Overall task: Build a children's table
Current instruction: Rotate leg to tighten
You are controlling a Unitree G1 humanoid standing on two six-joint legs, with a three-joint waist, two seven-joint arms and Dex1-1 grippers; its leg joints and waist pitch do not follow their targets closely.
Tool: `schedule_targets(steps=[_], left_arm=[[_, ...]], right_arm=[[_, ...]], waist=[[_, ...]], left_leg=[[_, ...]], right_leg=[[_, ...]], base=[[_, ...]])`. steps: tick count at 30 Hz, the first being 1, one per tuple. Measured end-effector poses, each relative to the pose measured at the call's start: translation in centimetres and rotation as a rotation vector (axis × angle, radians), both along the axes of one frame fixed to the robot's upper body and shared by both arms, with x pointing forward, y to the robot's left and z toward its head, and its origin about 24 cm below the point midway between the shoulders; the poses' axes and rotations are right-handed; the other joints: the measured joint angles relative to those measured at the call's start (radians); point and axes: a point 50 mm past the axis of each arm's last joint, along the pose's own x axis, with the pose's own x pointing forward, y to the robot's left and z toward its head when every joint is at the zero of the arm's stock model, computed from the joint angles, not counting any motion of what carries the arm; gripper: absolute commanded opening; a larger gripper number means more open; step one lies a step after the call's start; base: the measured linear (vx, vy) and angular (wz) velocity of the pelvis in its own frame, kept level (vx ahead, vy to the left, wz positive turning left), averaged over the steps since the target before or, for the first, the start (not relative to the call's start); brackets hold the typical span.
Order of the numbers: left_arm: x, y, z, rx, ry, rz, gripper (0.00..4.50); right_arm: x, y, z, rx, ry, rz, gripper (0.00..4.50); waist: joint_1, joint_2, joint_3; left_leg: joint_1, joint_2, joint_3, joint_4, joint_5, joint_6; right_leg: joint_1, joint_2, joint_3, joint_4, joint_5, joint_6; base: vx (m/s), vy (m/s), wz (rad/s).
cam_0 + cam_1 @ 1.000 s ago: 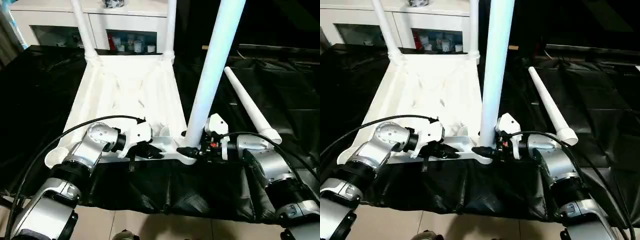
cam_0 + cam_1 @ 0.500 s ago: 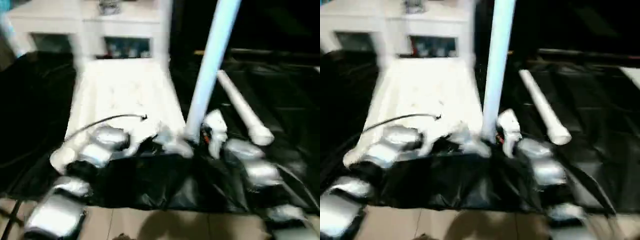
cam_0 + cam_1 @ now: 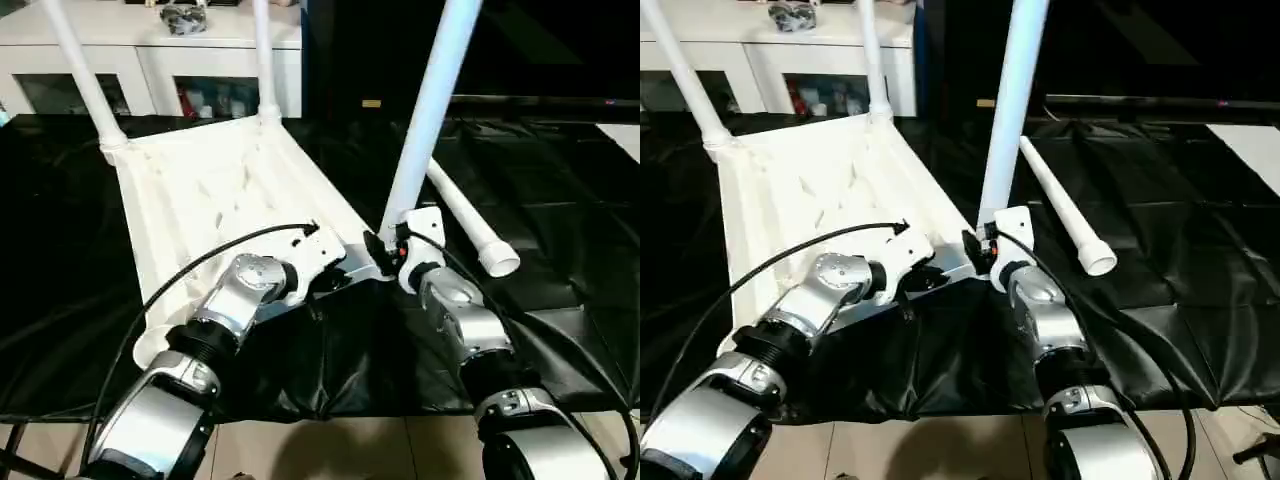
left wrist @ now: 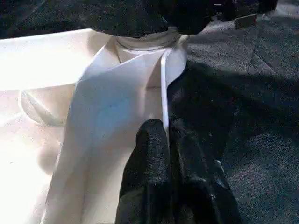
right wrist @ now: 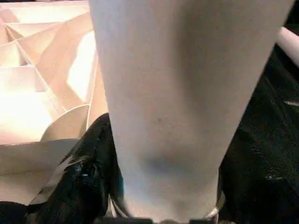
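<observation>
The left gripper (image 4: 169, 140) has its jaws clamped on the table top (image 3: 215, 195) rim. The right gripper (image 3: 385, 252) jaws hold the third leg (image 3: 425, 110); keep it vertical and press straight into the socket.

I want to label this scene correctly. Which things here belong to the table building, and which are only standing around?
Job: table top; two fitted far legs; near leg, held by right gripper; loose leg; left gripper.
Not job: white cabinet; black sheet.
</observation>
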Motion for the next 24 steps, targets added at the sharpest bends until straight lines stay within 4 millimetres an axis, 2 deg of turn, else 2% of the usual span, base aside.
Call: schedule_targets(steps=[2, 3, 6, 12, 17, 20, 21, 24], left_arm=[[0.0, 0.5, 0.1, -0.004, 0.001, -0.023, 0.0], [0.0, 0.6, 0.2, -0.005, -0.003, -0.031, 0.0], [-0.2, 1.3, 0.3, -0.008, -0.009, -0.071, 0.0], [-0.7, 3.0, 0.8, -0.008, -0.019, -0.175, 0.0], [-1.3, 4.3, 1.1, -0.014, -0.008, -0.286, 0.0], [-1.7, 4.9, 1.0, -0.017, 0.021, -0.324, 0.0], [-1.8, 5.1, 1.0, -0.018, 0.028, -0.335, 0.0], [-2.1, 5.2, 0.9, -0.015, 0.041, -0.371, 0.0]], right_arm=[[-0.1, 0.0, 0.1, -0.008, -0.019, 0.061, 3.4], [-0.1, -0.1, 0.1, -0.011, -0.026, 0.078, 3.62], [-0.3, -0.4, 0.3, -0.021, -0.041, 0.167, 3.85], [-1.1, -1.4, 0.4, -0.061, -0.037, 0.382, 3.85], [-2.9, -3.1, 0.6, -0.122, -0.01, 0.667, 3.85], [-3.5, -3.4, 0.8, -0.128, 0.008, 0.769, 3.85], [-3.6, -3.4, 0.8, -0.125, 0.013, 0.793, 3.59], [-3.9, -3.4, 0.8, -0.105, 0.031, 0.83, 3.46]], waist=[[0.0, 0.0, 0.0], [0.001, 0.0, 0.0], [0.007, 0.0, 0.0], [0.03, 0.001, 0.0], [0.061, 0.003, 0.0], [0.065, 0.002, 0.0], [0.067, 0.002, 0.0], [0.072, 0.002, 0.0]], left_leg=[[-0.002, 0.0, 0.001, -0.002, 0.0, 0.0], [-0.002, 0.0, 0.001, -0.003, 0.0, 0.0], [-0.004, 0.0, 0.002, -0.003, 0.0, 0.0], [-0.009, 0.002, 0.004, -0.008, 0.0, -0.001], [-0.019, 0.003, 0.004, -0.006, 0.003, 0.004], [-0.019, 0.003, 0.004, -0.004, 0.002, 0.003], [-0.019, 0.003, 0.004, -0.003, 0.0, 0.0], [-0.018, 0.003, 0.005, -0.001, 0.0, -0.001]], right_leg=[[-0.003, 0.0, 0.0, 0.0, 0.001, -0.001], [-0.004, 0.0, 0.0, 0.001, 0.002, -0.002], [-0.007, 0.0, 0.001, 0.003, 0.014, -0.003], [-0.018, 0.001, 0.003, 0.018, 0.011, -0.005], [-0.028, 0.001, 0.002, 0.022, 0.008, -0.008], [-0.029, 0.0, 0.003, 0.025, 0.008, -0.008], [-0.028, 0.0, 0.003, 0.025, 0.008, -0.008], [-0.026, -0.001, 0.003, 0.025, 0.008, -0.007]], base=[[0.0, 0.0, 0.0], [0.0, 0.0, 0.0], [0.0, 0.0, 0.0], [0.0, 0.0, 0.0], [0.0, 0.0, 0.0], [0.0, 0.0, 0.0], [0.0, 0.0, 0.0], [0.0, 0.0, 0.0]])
